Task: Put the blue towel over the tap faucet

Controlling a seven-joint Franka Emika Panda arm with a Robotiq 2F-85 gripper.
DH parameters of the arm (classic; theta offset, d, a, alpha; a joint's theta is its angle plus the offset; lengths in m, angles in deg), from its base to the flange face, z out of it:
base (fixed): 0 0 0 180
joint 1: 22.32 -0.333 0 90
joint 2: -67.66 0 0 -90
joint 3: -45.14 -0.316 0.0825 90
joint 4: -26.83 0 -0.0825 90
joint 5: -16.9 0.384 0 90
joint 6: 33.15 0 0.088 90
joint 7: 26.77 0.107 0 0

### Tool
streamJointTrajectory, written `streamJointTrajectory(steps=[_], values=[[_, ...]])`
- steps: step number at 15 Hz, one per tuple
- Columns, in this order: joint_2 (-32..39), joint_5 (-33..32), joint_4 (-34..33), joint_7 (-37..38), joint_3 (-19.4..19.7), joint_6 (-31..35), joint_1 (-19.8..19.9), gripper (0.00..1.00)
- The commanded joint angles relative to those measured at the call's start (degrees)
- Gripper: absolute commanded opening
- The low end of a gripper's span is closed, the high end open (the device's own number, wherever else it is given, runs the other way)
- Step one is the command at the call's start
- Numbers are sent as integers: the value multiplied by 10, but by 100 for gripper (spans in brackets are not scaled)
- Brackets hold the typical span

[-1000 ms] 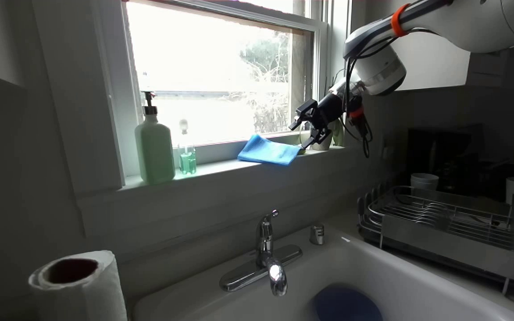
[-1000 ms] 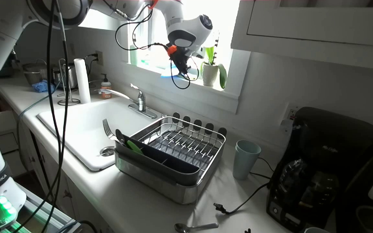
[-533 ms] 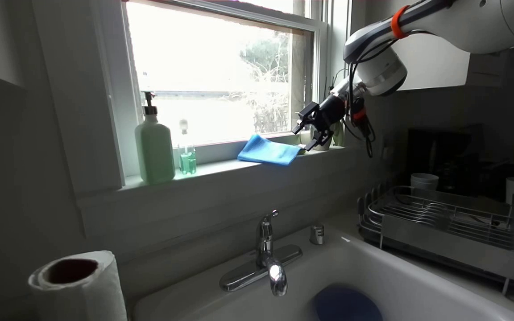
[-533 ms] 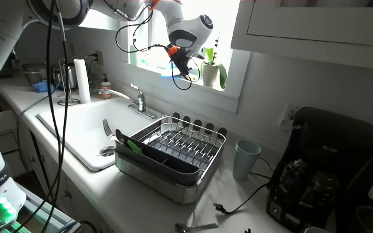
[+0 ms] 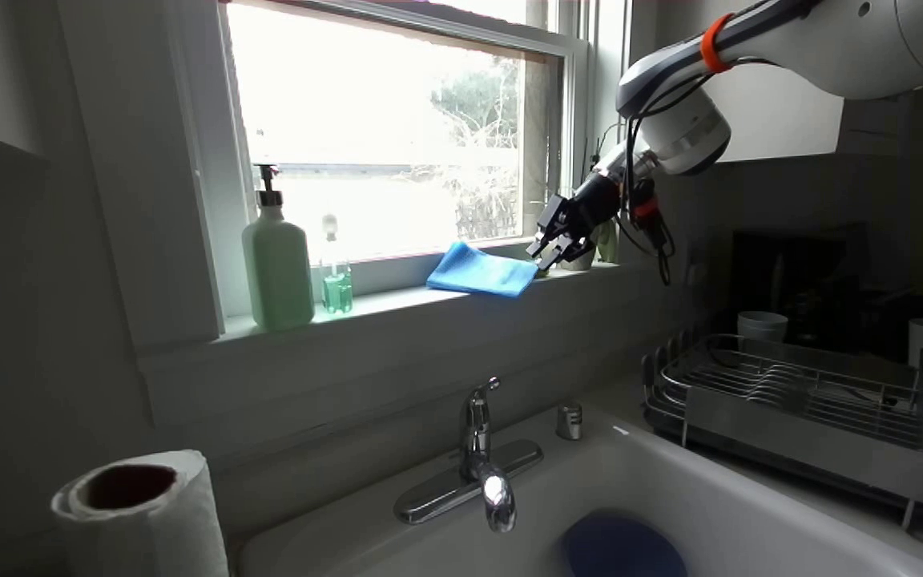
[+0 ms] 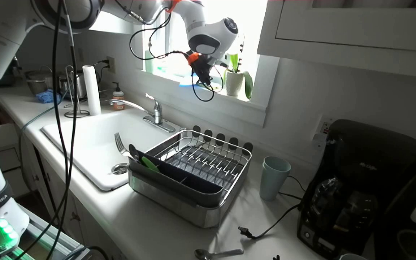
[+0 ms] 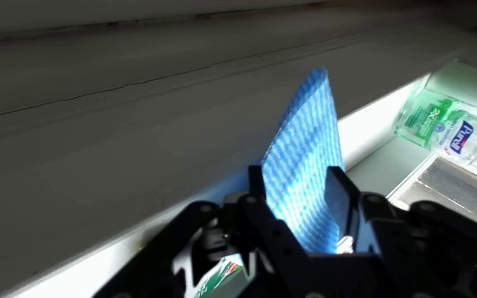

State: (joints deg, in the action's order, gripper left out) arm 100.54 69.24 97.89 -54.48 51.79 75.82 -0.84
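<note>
The blue towel (image 5: 481,271) lies folded on the window sill, its front edge hanging slightly over. In an exterior view my gripper (image 5: 537,258) is at the towel's right end, its jaws partly closed with a gap between the tips. The wrist view shows the towel (image 7: 304,165) running between and beyond the fingers of the gripper (image 7: 296,168), with space beside the right-hand finger; no firm pinch is visible. Below the sill stands the chrome tap faucet (image 5: 476,449), bare, also in an exterior view as the faucet (image 6: 157,112). There the arm hides the fingertips.
On the sill are a green soap bottle (image 5: 277,268), a small sanitizer bottle (image 7: 460,136) and a potted plant (image 6: 234,83). The sink (image 5: 630,465) lies under the faucet, with a dish rack (image 5: 798,417) beside it. A paper roll (image 5: 145,513) stands at the near left.
The gripper's jaws have drawn closer together, mostly within the last half second. The arm shifted slightly downward. The towel lies as before.
</note>
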Motion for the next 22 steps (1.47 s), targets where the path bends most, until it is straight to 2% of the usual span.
streamJointTrajectory(steps=[1, 2, 3, 4, 5, 11, 13, 14, 15, 16, 22], values=[[-4, -15, -2, 6, 11, 2, 0, 13], [-4, -17, -1, 9, 15, 3, -1, 12], [-4, -20, 0, 10, 18, 4, -2, 48], [-2, -26, 0, 11, 21, 3, -3, 44], [1, -28, -3, 11, 23, 3, -4, 45], [13, -9, -16, -9, 13, 34, -2, 85], [16, -4, -19, -14, 8, 45, -1, 89], [17, -2, -19, -17, 5, 47, -1, 83], [18, -1, -19, -19, 3, 50, -1, 66], [19, -1, -20, -20, 1, 49, -1, 58], [16, -5, -15, -18, -2, 47, 1, 16]])
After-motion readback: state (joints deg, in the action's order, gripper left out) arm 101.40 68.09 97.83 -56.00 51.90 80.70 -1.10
